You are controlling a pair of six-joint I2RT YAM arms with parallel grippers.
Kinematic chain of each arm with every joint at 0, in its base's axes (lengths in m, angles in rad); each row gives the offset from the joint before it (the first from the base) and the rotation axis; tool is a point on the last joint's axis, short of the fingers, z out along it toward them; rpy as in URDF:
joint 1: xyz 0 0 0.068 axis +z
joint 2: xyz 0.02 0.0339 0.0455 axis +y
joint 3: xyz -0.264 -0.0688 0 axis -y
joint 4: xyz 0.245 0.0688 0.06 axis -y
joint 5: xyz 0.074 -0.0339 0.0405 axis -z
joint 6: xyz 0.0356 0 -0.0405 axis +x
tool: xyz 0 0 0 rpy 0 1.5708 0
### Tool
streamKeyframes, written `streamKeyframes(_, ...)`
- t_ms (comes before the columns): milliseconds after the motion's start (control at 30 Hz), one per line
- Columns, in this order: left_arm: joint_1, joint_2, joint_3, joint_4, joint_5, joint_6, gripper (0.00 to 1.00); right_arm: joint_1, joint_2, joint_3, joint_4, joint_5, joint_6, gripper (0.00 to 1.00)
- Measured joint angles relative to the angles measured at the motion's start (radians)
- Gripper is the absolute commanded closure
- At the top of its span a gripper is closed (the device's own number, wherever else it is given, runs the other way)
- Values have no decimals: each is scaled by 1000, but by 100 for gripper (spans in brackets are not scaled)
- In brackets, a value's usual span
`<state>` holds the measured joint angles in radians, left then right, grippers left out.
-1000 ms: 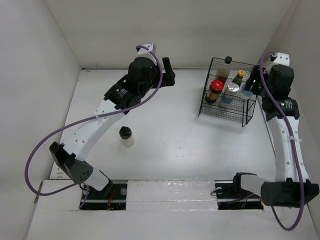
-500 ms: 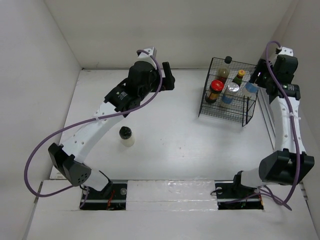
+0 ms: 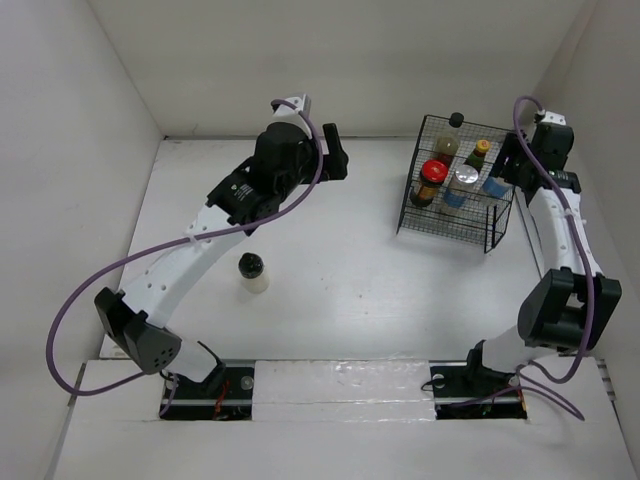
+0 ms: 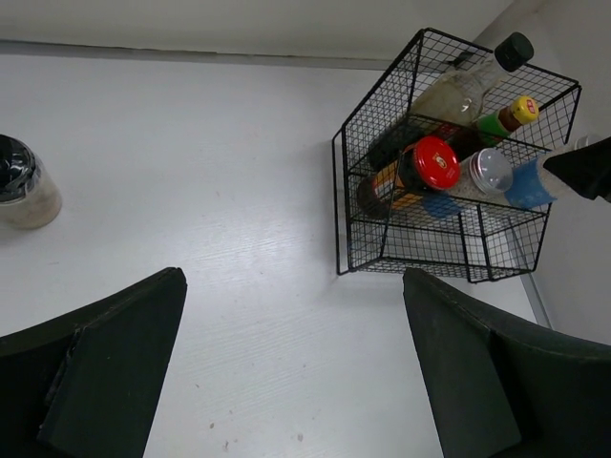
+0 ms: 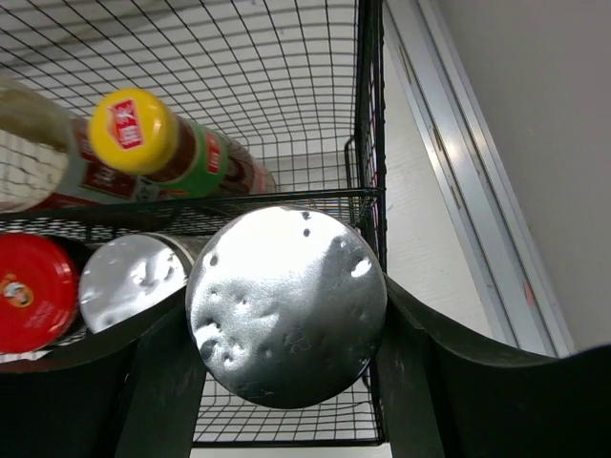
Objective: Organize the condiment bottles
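Left half of the table, nearer the front edge than the back: a lone jar [image 3: 252,272], black cap, pale contents, upright, well apart from everything else. It looks to be the one piece not yet put away.

Middle, toward the back edge: your left pincer [image 3: 335,150] hangs above the table, jaws spread wide with nothing between them. My guess is that it is parked there to stay out of the other arm's way.

Right back corner: the wire basket [image 3: 448,218], where the bottles are being gathered. Inside, tilted against one another:
- a red-lidded jar [image 3: 433,180]
- a silver-capped shaker [image 3: 462,184]
- a yellow-capped bottle [image 3: 481,150]
- a black-capped bottle [image 3: 455,124] at the back

Right edge of the basket: your right pincer [image 3: 507,172] is closed partway around a second shaker [image 5: 286,305], blue-labelled, one finger on each side of its body. It is held above the basket's right-hand wall, beside the first shaker. That suits a drop into the free slot there. Watch the wire rim under it.

The table [image 3: 340,260] is white, smooth and matte. Plain white walls [image 3: 340,60] close it in at the back and on both sides.
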<state>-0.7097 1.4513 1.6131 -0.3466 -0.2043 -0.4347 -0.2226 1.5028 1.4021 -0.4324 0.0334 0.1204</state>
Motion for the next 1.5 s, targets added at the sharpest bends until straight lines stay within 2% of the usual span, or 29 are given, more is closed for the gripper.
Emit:
streamKeyframes(167,0,-9,-3,3,-3,0,6,2,77,-13,23,12,-11,57)
streamKeyframes(333,0,-9,-13,6,-5,0,6,16,136,-14,17,23,-14,45)
streamKeyframes(433,0,-9,-18,4,-6,0,6,36,173,-9,3,49,-16,36)
streamKeyframes(467,0,-10,-19,5,-6,0,6,45,182,-3,1,62,-17,28)
streamKeyframes(600,0,-36,-42,4,-14,0,6,69,186,17,-5,99,-19,15)
streamKeyframes(800,0,-62,-48,-1,-62,4,6,79,143,22,-23,142,-15,14)
streamKeyframes(900,2,-62,-47,-6,-97,7,11,85,76,22,-32,157,-14,14)
streamKeyframes(967,11,-62,-47,-16,-116,4,18,100,9,21,-29,172,-10,22)
streamKeyframes(1033,36,-62,-47,-29,-125,-18,21,132,-70,12,-21,184,-4,52)
streamKeyframes(1067,51,-62,-47,-38,-131,-29,21,159,-114,2,-8,190,0,75)
streamKeyframes(1100,66,-61,-47,-48,-141,-39,21,192,-159,-14,10,188,4,81)
streamKeyframes(1167,90,-61,-47,-71,-175,-61,21,280,-238,-60,58,158,14,86)
streamKeyframes(1233,110,-60,-47,-94,-194,-85,21,409,-277,-93,106,116,12,86)
streamKeyframes(1267,132,-57,-47,-102,-171,-101,18,489,-273,-98,129,100,10,86)
streamKeyframes(1367,262,-15,-37,-118,-85,-130,18,695,-182,-85,173,54,3,86)
streamKeyframes(1433,339,69,24,-133,-89,-129,19,776,-98,-74,165,39,0,82)
streamKeyframes(1500,372,178,111,-145,-103,-119,22,813,-45,-76,138,25,-5,71)
